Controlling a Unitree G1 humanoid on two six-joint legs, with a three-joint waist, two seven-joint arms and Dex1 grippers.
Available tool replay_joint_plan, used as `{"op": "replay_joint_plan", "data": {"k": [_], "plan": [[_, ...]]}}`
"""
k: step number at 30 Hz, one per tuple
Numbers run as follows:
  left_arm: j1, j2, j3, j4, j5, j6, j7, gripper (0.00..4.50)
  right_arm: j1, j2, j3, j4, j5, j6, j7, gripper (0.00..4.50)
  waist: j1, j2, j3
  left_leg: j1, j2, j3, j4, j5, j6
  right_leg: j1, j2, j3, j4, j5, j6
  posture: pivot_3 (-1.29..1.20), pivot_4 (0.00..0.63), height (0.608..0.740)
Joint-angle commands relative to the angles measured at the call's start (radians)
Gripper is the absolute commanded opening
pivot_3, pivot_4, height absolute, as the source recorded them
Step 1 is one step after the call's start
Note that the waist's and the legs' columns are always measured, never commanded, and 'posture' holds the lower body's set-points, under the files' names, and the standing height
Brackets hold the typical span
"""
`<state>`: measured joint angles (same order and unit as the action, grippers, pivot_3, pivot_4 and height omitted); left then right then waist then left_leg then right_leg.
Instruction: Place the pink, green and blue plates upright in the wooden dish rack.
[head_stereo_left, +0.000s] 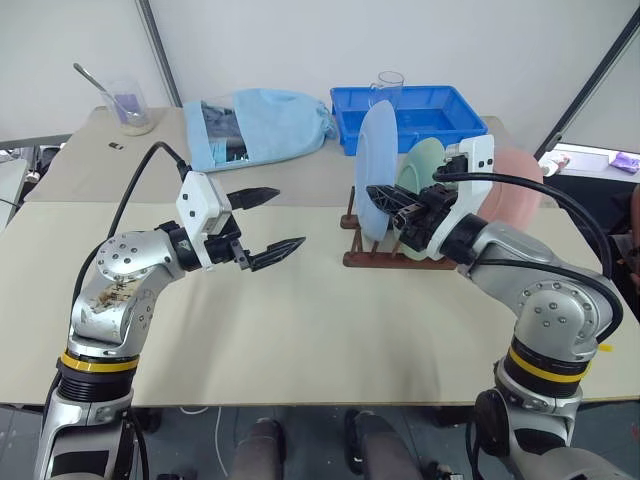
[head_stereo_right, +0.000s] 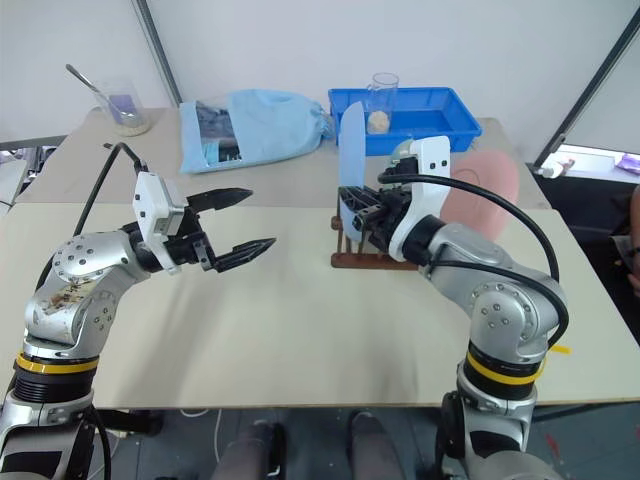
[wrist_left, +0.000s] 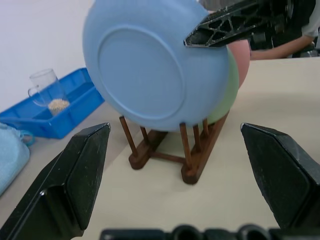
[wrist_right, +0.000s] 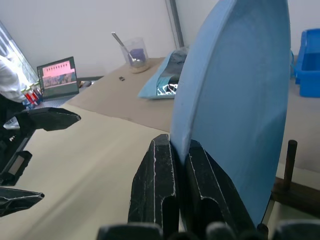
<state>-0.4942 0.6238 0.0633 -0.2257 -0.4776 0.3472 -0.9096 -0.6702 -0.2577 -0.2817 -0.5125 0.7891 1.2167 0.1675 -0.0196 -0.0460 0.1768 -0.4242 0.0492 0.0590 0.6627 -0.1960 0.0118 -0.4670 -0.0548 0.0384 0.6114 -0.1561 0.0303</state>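
Blue plate (head_stereo_left: 376, 170) | upright in left-end slot of wooden dish rack (head_stereo_left: 385, 258), green plate (head_stereo_left: 425, 165) and pink plate (head_stereo_left: 515, 185) to its right | risk: tips or rolls off pegs on release, rim barely seated | right gripper (wrist_right: 179, 165) pinching its rim; left gripper (head_stereo_left: 270, 222) spread, empty | matte, pale, round

We see the green plate (head_stereo_left: 425, 165) partly hidden behind the right gripper, to the right of the blue plate (head_stereo_left: 376, 170) at centre right. The right arm covers the pink plate's (head_stereo_left: 518, 190) lower left and much of the rack (head_stereo_left: 372, 258).
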Motion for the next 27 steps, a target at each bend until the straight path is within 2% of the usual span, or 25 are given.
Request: {"op": "replay_joint_plan", "data": {"k": [1,10,12,18,21,27], "plan": [[-0.019,0.001,0.021,-0.025,-0.022,-0.007,-0.003,4.48,-0.039,0.006,-0.043,-0.005,0.055,0.027,-0.035,0.00,-0.001,0.000,0.000,0.000,0.000,0.000,0.000,0.000,0.000,0.000,0.000,0.000,0.000,0.000,0.000,0.00,0.150,0.720],[-0.026,-0.021,0.012,-0.017,-0.006,-0.019,0.013,4.48,-0.071,0.012,-0.059,0.040,0.124,0.075,-0.087,0.00,-0.003,0.000,0.000,0.000,0.000,-0.001,0.000,0.000,0.000,0.000,0.001,0.000,0.000,0.000,0.000,0.00,0.150,0.720],[-0.026,-0.026,0.012,-0.019,-0.003,-0.018,0.017,4.50,-0.073,0.003,-0.054,0.039,0.131,0.075,-0.089,0.83,-0.004,0.000,0.000,0.000,0.000,-0.001,0.000,0.000,0.000,0.000,0.001,0.000,0.000,0.000,0.000,0.00,0.150,0.720],[-0.028,-0.038,0.004,-0.015,0.003,-0.022,0.023,4.50,-0.087,-0.026,-0.030,0.029,0.106,0.037,-0.088,2.84,-0.004,0.000,0.000,0.000,0.000,-0.001,0.000,0.000,0.000,0.000,0.001,0.000,0.000,0.000,0.000,0.00,0.150,0.720],[-0.030,-0.044,-0.003,-0.012,0.009,-0.028,0.021,4.50,-0.109,-0.083,-0.009,0.019,0.088,0.004,-0.048,3.87,-0.004,0.000,0.000,0.000,0.000,-0.001,0.000,0.000,0.000,0.000,0.001,0.000,0.000,0.000,0.000,0.00,0.150,0.720],[-0.033,-0.050,-0.013,-0.010,0.009,-0.033,0.013,4.50,-0.158,-0.275,-0.037,0.034,0.109,-0.060,0.104,3.87,0.000,0.000,0.000,0.000,0.000,-0.001,0.000,0.000,0.000,0.001,0.001,0.000,-0.001,0.000,0.000,0.00,0.150,0.720]]}}
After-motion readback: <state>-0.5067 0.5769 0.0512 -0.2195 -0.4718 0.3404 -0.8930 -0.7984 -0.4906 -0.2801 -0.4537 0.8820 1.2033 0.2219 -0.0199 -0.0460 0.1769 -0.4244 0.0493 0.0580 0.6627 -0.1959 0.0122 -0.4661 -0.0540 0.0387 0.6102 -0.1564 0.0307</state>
